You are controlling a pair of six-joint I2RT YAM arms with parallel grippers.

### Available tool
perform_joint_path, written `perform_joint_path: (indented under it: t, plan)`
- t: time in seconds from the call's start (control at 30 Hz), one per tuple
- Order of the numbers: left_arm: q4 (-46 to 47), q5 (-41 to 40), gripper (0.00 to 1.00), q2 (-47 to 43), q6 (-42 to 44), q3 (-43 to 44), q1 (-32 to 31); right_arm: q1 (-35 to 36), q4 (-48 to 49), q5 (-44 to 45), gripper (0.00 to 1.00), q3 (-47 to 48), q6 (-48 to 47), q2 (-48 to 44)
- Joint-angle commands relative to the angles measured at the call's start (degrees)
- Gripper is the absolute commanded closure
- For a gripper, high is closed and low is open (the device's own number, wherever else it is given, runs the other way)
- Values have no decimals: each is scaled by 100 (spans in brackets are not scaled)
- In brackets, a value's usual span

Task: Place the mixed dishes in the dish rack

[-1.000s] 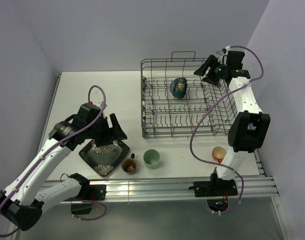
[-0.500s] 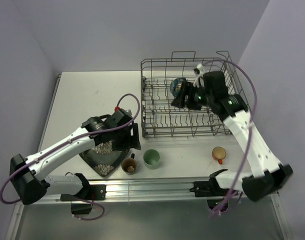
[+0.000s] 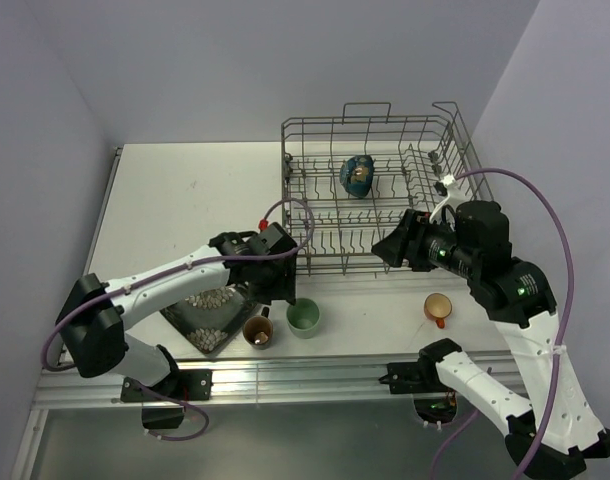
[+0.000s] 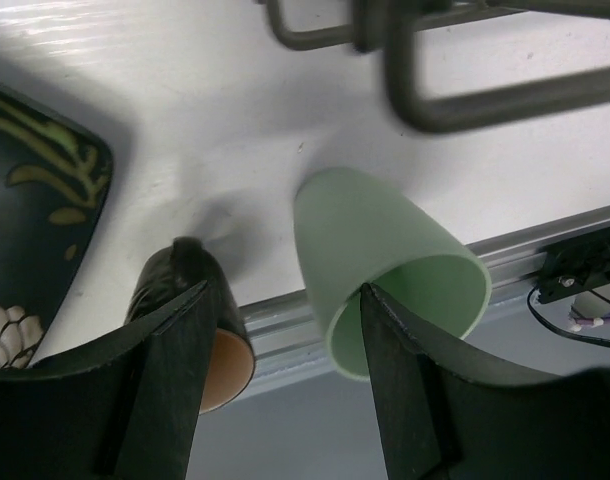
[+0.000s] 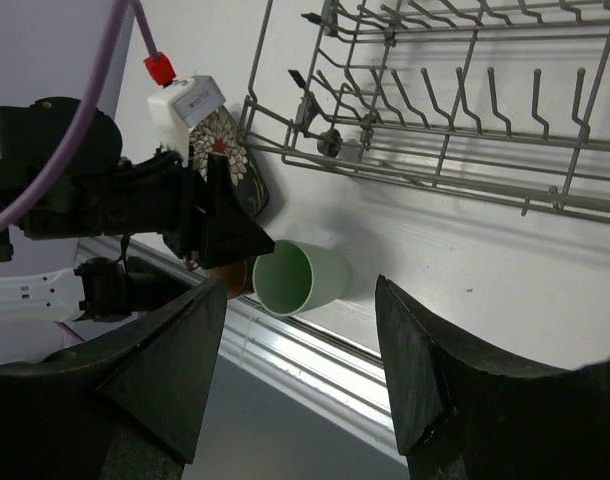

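The left gripper (image 3: 287,292) was low over the white table (image 3: 175,190), just in front of the near left corner of the large grey metal wire dish rack (image 3: 335,270). Its two fingers were spread apart and clamped on nothing. In the left wrist view the side wall of the pale green cup (image 3: 303,317) was between the fingers. One finger crossed the rim of this cup, but whether it touched could not be told. The small brown cup (image 3: 257,331) stood just beside the green one, on its left, close to the other finger. The dark square plate with silvery leaf pattern (image 3: 207,318) lay further left on the table. The small orange cup (image 3: 438,308) stood well apart on the right, in front of the rack. The dark cream-lined bowl (image 3: 358,176) was inside the rack, in its back half, among the tines. The right gripper (image 3: 380,247) hung over the front rail of the rack, its fingers held wide from each other and empty.
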Motion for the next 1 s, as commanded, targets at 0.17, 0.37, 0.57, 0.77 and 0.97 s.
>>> perform_joint_path:
  t: [0.17,0.37,0.57,0.77,0.97]
  plan:
    - [382,-52,35,399,97,172,-222,27,-247,162,32,109,40,-78]
    - [496,98,50,487,79,39,-284,27,-274,188,32,48,-48,-104]
    - [479,246,63,460,167,127,-284,27,-169,162,32,-111,-13,-157]
    - [567,528,77,452,255,4,-301,27,-212,232,32,-120,-21,-157]
    - [190,607,100,154,413,522,-310,27,-283,162,32,-93,101,-210]
